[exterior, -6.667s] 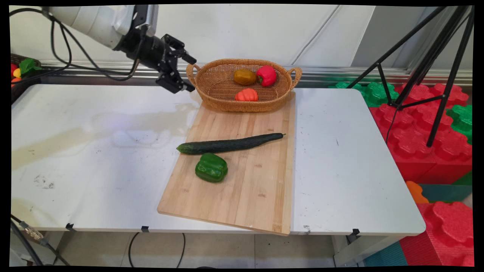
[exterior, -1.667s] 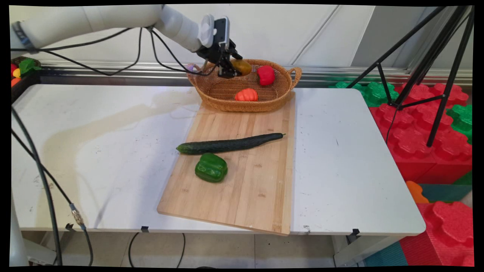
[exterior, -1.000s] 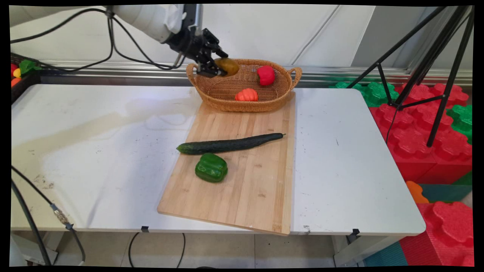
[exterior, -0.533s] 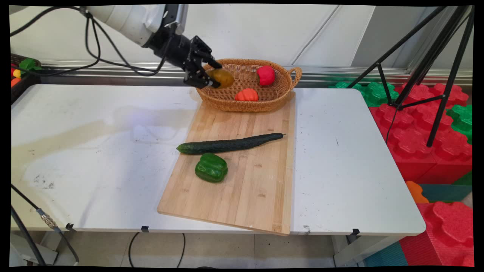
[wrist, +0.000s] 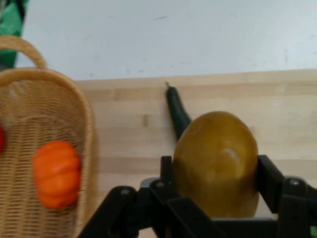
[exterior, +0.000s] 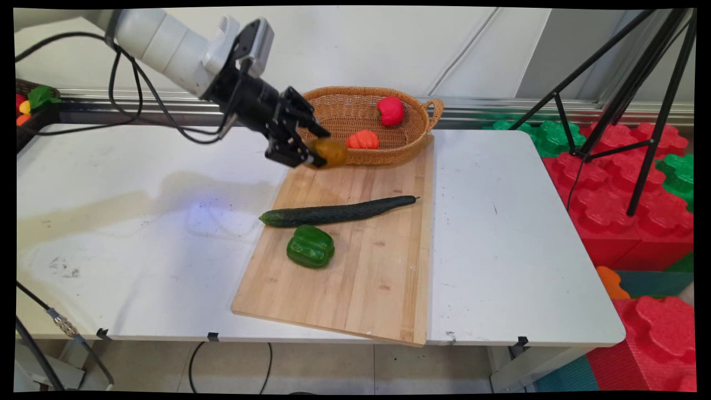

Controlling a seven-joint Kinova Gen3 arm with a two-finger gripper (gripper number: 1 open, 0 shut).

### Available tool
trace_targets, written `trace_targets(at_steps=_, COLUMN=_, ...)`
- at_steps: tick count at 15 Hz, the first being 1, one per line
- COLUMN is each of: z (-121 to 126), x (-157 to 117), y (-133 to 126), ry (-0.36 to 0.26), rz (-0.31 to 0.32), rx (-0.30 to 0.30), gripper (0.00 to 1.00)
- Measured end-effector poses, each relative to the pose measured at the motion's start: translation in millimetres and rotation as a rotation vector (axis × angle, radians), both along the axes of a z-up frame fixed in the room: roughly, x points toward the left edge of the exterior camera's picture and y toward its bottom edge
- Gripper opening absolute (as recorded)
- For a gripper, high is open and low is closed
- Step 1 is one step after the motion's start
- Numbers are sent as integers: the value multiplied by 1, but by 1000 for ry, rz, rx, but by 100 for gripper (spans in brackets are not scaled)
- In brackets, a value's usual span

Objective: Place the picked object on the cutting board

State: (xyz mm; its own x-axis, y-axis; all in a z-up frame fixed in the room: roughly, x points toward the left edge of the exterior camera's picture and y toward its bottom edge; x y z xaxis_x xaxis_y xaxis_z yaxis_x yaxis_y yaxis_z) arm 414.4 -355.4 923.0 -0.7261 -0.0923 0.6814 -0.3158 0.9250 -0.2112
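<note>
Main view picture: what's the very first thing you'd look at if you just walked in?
The black pincer, shut on a brownish-yellow potato and holding it in the air over the far end of the wooden cutting board, beside the wicker basket. Next, the long dark cucumber lying across the board with a green bell pepper just in front of it. In the basket sit a small orange pumpkin and a red pepper.

Olive-brown potato (exterior: 330,152) clamped in the tool (exterior: 312,149), aloft over the wooden board's (exterior: 355,266) far end
</note>
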Motion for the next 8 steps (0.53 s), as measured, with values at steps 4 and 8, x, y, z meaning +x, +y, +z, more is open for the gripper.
trace_targets(at_steps=4, z=-21, x=-22, y=11, ry=11, rz=-9, rx=43, gripper=0)
trace_targets(at_steps=8, z=-44, x=-43, y=16, ry=12, rz=-8, rx=76, gripper=0)
